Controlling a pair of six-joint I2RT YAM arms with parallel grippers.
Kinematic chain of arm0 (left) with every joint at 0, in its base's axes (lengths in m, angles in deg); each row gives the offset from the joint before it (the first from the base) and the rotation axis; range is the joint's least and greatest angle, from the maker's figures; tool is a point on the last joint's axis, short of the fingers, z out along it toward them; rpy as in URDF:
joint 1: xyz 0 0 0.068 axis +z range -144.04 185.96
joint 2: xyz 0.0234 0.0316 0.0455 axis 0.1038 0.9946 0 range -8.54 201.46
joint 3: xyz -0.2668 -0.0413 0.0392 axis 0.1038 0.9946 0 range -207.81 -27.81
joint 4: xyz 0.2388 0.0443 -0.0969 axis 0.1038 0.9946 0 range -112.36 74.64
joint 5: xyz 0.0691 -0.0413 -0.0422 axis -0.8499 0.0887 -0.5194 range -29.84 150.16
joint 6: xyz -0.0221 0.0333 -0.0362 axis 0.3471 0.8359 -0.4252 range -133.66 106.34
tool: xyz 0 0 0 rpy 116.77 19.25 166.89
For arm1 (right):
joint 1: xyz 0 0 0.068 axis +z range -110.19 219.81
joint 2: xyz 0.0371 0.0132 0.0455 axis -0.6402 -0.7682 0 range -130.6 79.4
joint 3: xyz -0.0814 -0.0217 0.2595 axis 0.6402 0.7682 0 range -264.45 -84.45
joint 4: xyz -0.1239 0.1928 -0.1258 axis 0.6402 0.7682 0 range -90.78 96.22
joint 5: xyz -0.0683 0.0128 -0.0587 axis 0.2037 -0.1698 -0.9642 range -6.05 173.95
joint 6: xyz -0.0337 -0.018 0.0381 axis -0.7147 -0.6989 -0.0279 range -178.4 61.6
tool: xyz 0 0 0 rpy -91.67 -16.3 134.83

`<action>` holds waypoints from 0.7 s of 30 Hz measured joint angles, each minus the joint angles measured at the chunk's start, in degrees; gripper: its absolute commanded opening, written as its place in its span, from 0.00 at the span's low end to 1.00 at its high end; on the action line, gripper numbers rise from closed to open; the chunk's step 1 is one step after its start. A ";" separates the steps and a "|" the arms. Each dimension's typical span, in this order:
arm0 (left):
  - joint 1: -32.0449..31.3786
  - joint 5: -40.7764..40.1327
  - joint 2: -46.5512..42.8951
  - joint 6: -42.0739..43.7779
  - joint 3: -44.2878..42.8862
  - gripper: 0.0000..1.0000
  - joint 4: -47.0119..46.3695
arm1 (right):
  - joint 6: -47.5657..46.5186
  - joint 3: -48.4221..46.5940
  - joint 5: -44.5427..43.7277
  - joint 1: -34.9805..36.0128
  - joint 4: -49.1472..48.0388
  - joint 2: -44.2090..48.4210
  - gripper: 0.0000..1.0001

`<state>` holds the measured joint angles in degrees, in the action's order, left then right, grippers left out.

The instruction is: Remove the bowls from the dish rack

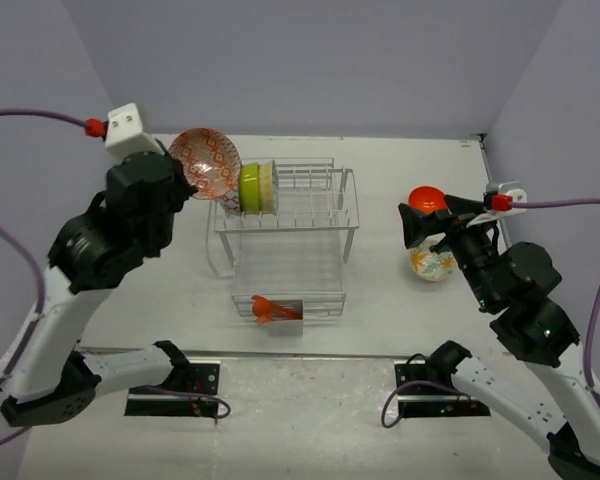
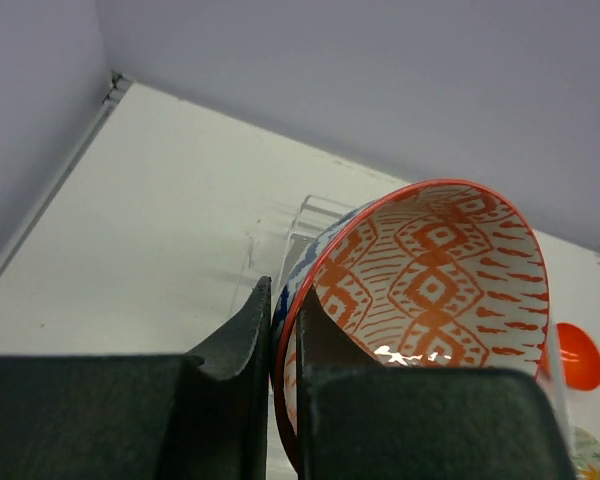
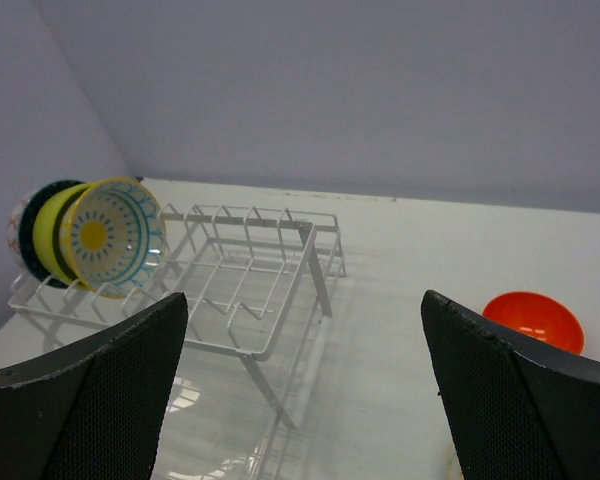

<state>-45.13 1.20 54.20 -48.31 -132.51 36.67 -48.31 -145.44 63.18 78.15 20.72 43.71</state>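
Note:
My left gripper is shut on the rim of the red-patterned bowl, which hangs tilted above the left end of the white dish rack. In the left wrist view one finger lies inside the bowl and one outside; the gripper pinches its edge. A lime green bowl and a cream-yellow bowl stand on edge in the upper shelf. My right gripper is open and holds nothing, to the right of the rack.
A plain orange bowl and a white floral bowl sit on the table at the right, close to my right gripper. Orange utensils lie in the rack's front holder. Walls close the table at the back and sides.

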 measured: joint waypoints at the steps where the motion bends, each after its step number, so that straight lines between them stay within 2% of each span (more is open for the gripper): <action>1: 8.07 7.85 1.18 0.63 4.31 0.00 -3.91 | 0.02 0.00 0.44 -0.09 -0.61 0.68 0.99; 5: 23.19 21.57 8.07 1.38 10.03 0.00 -8.35 | -0.07 0.26 1.05 -0.17 -1.90 1.18 0.99; 10: 28.72 30.45 7.96 2.54 10.86 0.00 -13.64 | -0.13 1.64 2.05 -0.17 -1.77 0.66 0.99; 12: 32.87 33.03 6.67 2.84 10.86 0.00 -15.17 | -0.11 1.88 2.49 -0.17 -1.79 0.13 0.99; 17: 48.83 41.90 4.70 2.69 18.80 0.00 -22.51 | -0.13 2.12 3.87 -0.17 -1.86 -1.07 0.99; 21: 60.28 49.40 7.93 1.64 26.08 0.00 -27.32 | -0.15 2.69 4.39 -0.17 -1.81 -1.16 0.99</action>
<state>15.15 50.60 62.13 -46.67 -106.44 9.35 -48.47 -142.75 67.57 77.98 18.90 42.56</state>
